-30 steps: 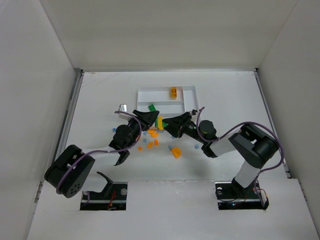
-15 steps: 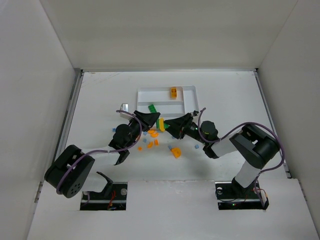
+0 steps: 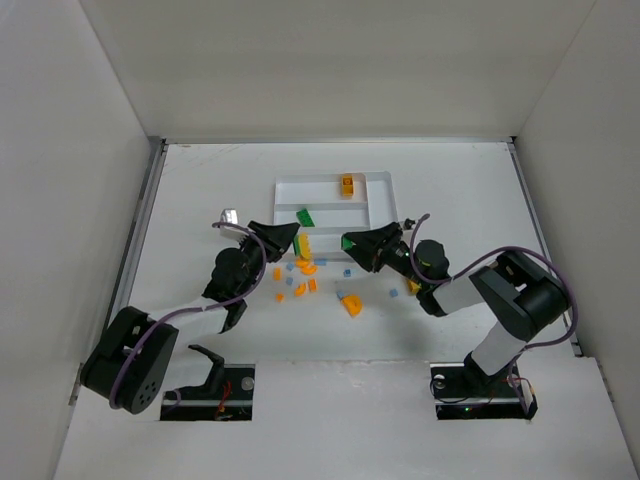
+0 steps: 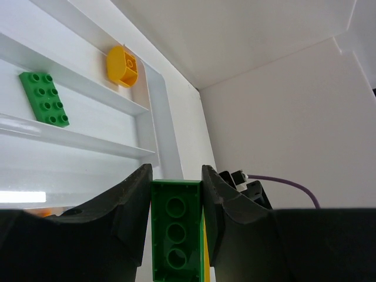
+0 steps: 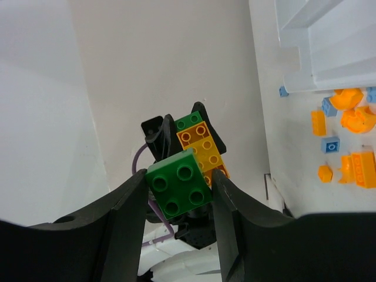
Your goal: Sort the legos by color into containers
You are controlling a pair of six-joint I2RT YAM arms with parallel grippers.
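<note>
1. Top external view: left end effector (image 3: 291, 240) and right end effector (image 3: 352, 243) face each other, apart, just short of the white tray (image 3: 375, 205), above the tabletop (image 3: 220, 180).
2. Left end effector is clamped on a mixed-colour brick stack (image 3: 302, 243). Left wrist view shows a green face between its fingers, with yellow behind.
3. Right end effector grips a green 2x2 brick (image 5: 178, 188), clear of the stack opposite it.
4. Ahead of the left end effector: green plate (image 3: 305, 216) in a middle tray slot, orange brick (image 3: 347, 185) in the far slot.
5. Loose orange and blue pieces (image 3: 352, 305) lie on the tabletop behind both end effectors.
6. Step, likely: splitting stacked bricks, then binning them. The next move probably calls for carrying the green 2x2 brick over the slot with the green plate and letting go. The stack looks like it needs more pulling apart.
</note>
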